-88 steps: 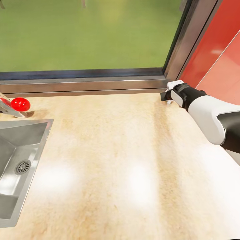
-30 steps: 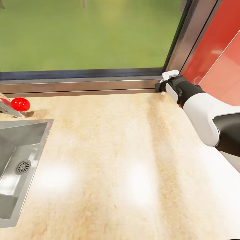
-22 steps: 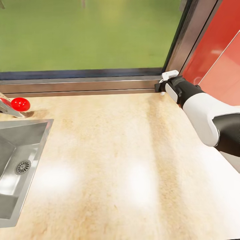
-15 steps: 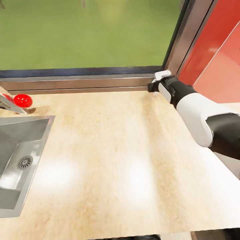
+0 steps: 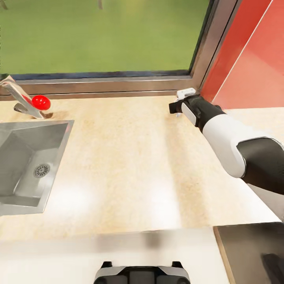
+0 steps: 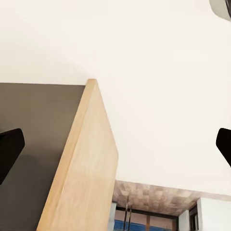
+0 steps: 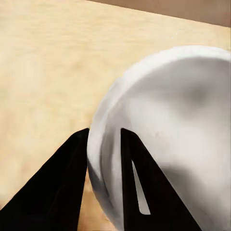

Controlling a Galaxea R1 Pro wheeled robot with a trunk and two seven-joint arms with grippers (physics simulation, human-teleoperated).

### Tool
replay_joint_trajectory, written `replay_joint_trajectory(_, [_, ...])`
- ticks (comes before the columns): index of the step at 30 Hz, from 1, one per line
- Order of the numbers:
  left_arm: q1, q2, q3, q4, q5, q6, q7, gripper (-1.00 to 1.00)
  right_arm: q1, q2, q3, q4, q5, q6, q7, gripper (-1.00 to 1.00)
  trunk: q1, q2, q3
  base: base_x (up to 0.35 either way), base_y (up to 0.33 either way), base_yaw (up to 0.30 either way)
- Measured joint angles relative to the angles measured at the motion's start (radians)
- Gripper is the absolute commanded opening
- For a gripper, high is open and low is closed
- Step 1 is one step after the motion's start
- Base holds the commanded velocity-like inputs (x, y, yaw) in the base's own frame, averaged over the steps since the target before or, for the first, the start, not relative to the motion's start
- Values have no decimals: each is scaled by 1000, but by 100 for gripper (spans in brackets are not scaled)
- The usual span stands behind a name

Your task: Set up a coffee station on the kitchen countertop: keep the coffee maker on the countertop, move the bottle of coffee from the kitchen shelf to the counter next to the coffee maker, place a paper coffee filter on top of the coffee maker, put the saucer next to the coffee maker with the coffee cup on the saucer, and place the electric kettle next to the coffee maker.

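I am reaching my right arm across the kitchen surface (image 5: pixel 130 157) toward its far corner at about 1 o'clock in the head view, where the window frame (image 5: pixel 118 85) is meeting the red wall (image 5: pixel 252 71). The right gripper (image 7: pixel 103 159) is pinching the rim of the coffee cup (image 7: pixel 173 139): in the right wrist view one black finger (image 7: pixel 62 187) is lying outside the white wall and the other inside the bowl. In the head view the cup is hidden ahead of the black wrist, apart from a small white bit at the gripper's tip (image 5: pixel 175 107), so I cannot tell whether it is resting on the surface or hanging just above it. The steel sink (image 5: pixel 23 157) is sitting at 9 o'clock, with the faucet and its red knob (image 5: pixel 40 102) behind it. The left gripper (image 6: pixel 115 149) is spreading wide, its dark fingertips (image 6: pixel 9 149) at opposite edges of the left wrist view, with a wooden panel edge (image 6: pixel 84 178) and pale wall between them.
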Motion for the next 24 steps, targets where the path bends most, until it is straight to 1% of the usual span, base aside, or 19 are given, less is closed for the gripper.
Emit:
replay_joint_trajectory(3, [0, 3, 1, 0, 0, 1, 1, 100, 2, 8, 0, -2, 0, 0, 0, -100, 0, 0, 0, -304, 182, 0])
replay_joint_trajectory(8, [0, 5, 1, 0, -1, 2, 0, 100, 3, 10, 1, -3, 2, 1, 0, -100, 0, 0, 6, -195, 177, 0])
replay_joint_trajectory(17, [0, 5, 1, 0, -1, -3, 1, 100, 4, 9, 0, 0, 3, 1, -1, -100, -1, 0, 20, -21, 23, 0])
replay_joint_trajectory(21, [0, 1, 4, 0, 0, -4, 1, 100, 33, 7, -1, 0, 2, 1, -1, -100, -1, 0, 26, 0, 0, 0])
replay_joint_trajectory(24, [0, 0, 4, 0, 0, -3, 1, 100, 50, 11, 1, -2, 1, 1, -1, -100, -1, 0, 31, 0, 0, 0])
